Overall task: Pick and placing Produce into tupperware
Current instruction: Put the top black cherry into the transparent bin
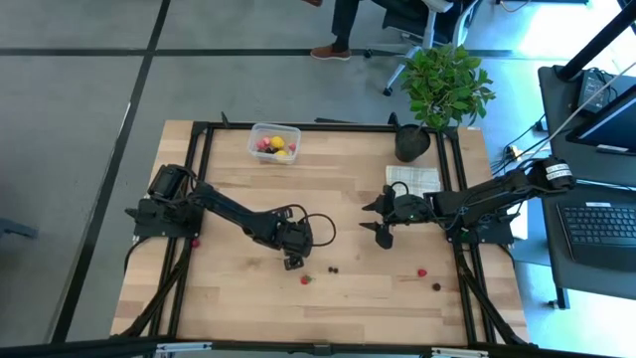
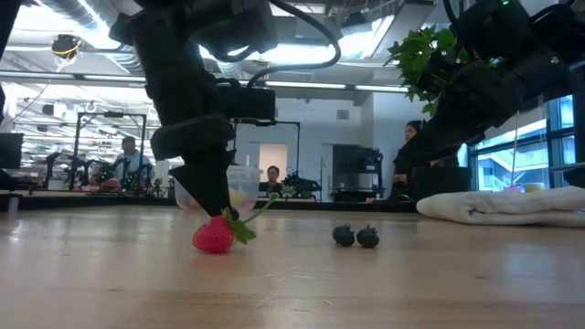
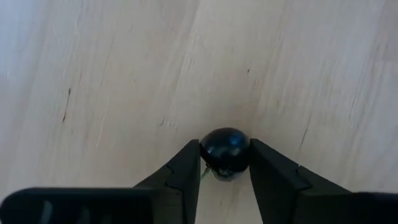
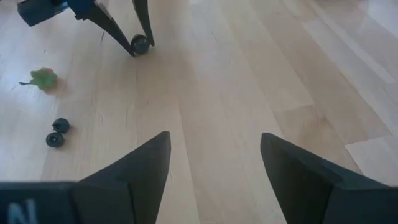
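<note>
- Looking down, the high view shows the left gripper (image 1: 293, 262) low on the tabletop (image 1: 238, 288), with the tub (image 1: 274, 143) well apart at the far edge.
- Low view: a strawberry (image 2: 213, 235) lies beside it.
- Left wrist view: fingers (image 3: 186, 174) pinch a dark berry (image 3: 224, 151).
- Right wrist view: the right gripper (image 4: 214, 168) hovers, fingers wide.

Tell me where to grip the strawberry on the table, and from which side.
Grip the strawberry across its red body, coming straight down from above. It lies on its side on the table, leaf to one side; the leaf is too thin to pinch.
</note>
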`<state>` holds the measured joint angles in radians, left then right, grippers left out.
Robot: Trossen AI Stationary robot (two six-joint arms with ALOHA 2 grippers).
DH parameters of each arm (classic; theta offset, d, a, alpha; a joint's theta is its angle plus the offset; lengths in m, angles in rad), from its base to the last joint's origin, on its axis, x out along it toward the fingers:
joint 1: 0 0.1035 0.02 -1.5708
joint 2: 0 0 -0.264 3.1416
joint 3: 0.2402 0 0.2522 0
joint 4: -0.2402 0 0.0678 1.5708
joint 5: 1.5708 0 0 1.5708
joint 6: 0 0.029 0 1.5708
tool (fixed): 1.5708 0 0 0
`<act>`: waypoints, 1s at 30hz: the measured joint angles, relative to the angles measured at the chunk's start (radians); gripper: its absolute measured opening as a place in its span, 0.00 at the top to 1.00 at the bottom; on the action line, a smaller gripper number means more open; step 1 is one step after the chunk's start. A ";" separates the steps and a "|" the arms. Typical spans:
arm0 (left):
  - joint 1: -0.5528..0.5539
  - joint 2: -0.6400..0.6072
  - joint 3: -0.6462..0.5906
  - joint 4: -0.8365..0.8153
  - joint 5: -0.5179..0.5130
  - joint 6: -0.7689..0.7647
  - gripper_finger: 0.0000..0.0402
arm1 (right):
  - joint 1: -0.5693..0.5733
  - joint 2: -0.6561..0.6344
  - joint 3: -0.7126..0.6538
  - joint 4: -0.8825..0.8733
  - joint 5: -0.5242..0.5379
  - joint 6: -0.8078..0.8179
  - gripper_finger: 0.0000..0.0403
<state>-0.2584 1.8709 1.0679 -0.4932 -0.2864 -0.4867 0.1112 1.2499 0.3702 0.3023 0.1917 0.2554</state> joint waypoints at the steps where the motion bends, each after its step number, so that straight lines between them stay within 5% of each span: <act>1: 0.000 0.000 -0.001 0.002 -0.004 0.000 0.72 | 0.000 0.000 0.000 0.000 0.000 0.000 0.38; 13: 0.156 -0.216 -0.007 -0.069 0.060 -0.005 0.74 | 0.000 0.000 0.001 0.040 0.000 0.081 0.38; 21: 0.473 -0.372 0.007 -0.124 0.035 0.134 0.74 | 0.000 0.000 0.001 0.048 0.000 0.079 0.38; 30: 0.821 -0.325 0.109 -0.223 0.061 0.237 0.72 | 0.000 0.000 0.001 0.069 0.000 0.081 0.38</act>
<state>0.5630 1.5457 1.1765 -0.7166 -0.2257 -0.2495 0.1112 1.2499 0.3710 0.3712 0.1921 0.3365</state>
